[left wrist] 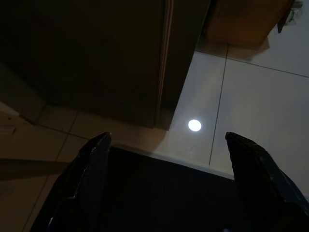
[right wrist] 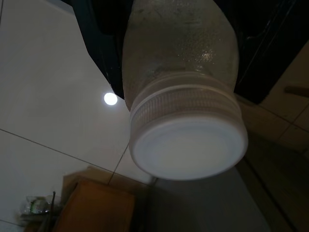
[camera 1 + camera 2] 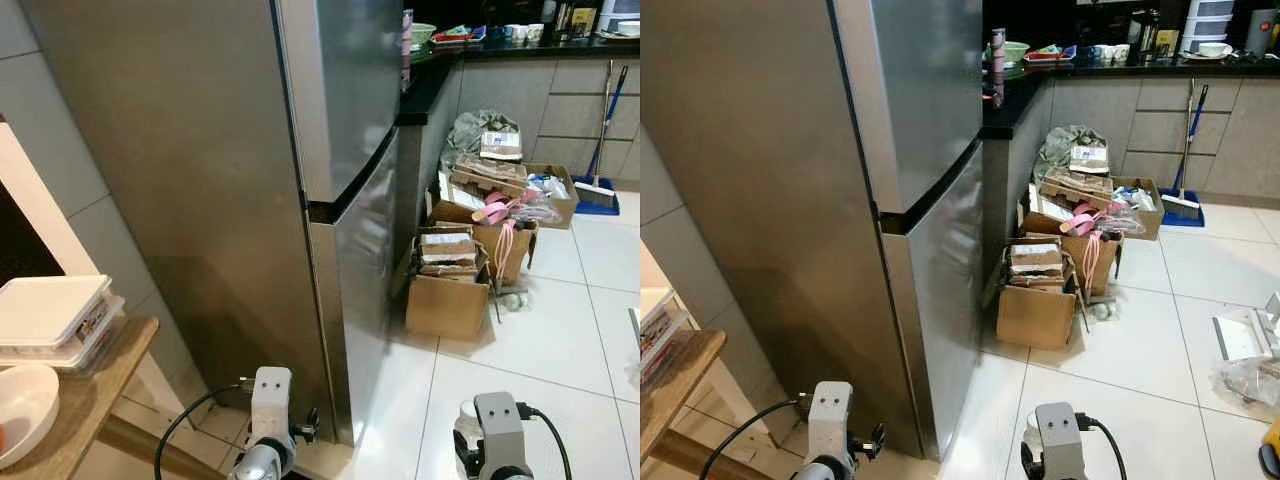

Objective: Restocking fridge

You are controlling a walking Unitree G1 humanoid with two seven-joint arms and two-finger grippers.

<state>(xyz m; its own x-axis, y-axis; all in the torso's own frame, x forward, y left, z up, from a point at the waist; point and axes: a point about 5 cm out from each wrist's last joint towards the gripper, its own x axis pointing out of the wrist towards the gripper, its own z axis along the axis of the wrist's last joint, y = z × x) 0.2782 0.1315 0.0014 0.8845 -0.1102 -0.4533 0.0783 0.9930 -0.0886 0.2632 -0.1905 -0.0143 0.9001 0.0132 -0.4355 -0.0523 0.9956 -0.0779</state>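
At five o'clock, low before the closed fridge (image 3: pixel 330 200), right gripper (image 2: pixel 178 58) clamps its jaws on a clear white-capped bottle (image 2: pixel 186 121). At seven o'clock, left gripper (image 1: pixel 166 159) hangs above floor tiles (image 1: pixel 251 101), jaws spread wide.

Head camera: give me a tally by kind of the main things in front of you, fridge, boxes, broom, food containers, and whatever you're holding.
Fridge, doors shut: 1
Cardboard boxes on the floor: 3
Broom: 1
Food containers stacked on the wooden table: 2
White bowl: 1
Bottle with white cap, in the right gripper: 1
Total: 9
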